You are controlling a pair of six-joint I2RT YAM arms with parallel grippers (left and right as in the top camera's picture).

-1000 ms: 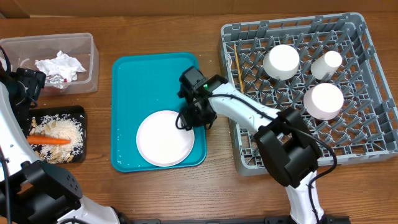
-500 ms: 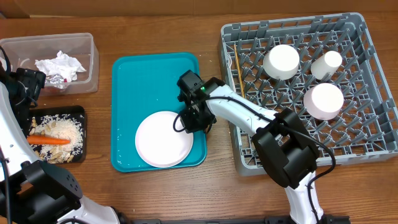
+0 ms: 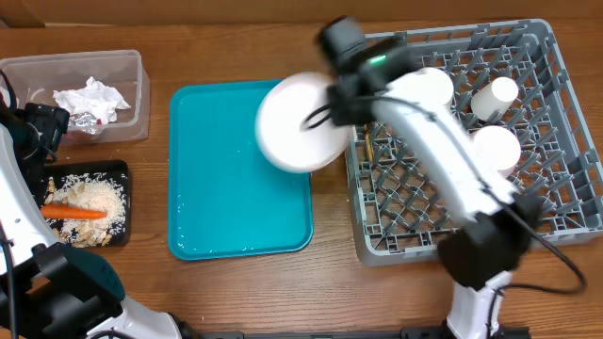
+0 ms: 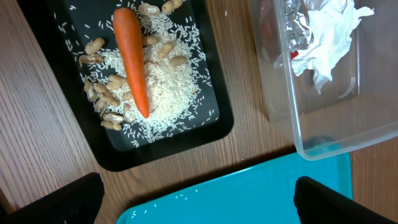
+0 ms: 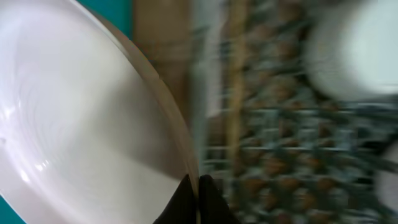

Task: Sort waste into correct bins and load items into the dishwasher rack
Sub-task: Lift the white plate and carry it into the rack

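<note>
One plate (image 3: 297, 122) is not yet in the rack (image 3: 556, 221). It hangs in the air between the teal tray (image 3: 207, 188) and the rack's left edge, pinched at its rim by the right gripper (image 5: 196, 190), whose fingers are clamped tight on the thin edge. The plate is tipped only a little, its face still up, and the wrist view is smeared by motion, so the step in hand looks like the carry to the rack. To do it well, I would turn the plate on edge and bring it over a free row of pegs on the left side, clear of the chopstick (image 5: 235, 93) lying along that side. I would then lower it until the bottom rim sits between pegs before letting go. A rim pinch on glazed ware is likely to slip if the plate swings or knocks a peg. The plate is smooth, glossy, hard and wide, with a shallow raised lip. The rack is grey moulded plastic, a square lattice of stiff upright pegs, already holding one round white bowl (image 3: 429, 92), a second bowl (image 3: 490, 151) and a small cup (image 3: 497, 94). The left gripper (image 4: 199, 202) is spread wide and holds nothing, hovering where the teal tray, the black tray (image 4: 214, 134) and the clear tub (image 4: 292, 118) come together. In the black tray a smooth tapered carrot (image 4: 132, 59) lies on loose rice (image 4: 171, 84) and peanut-like bits. The tub holds a soft crumpled napkin (image 4: 333, 31) and a crinkled foil wrapper (image 4: 297, 22).
</note>
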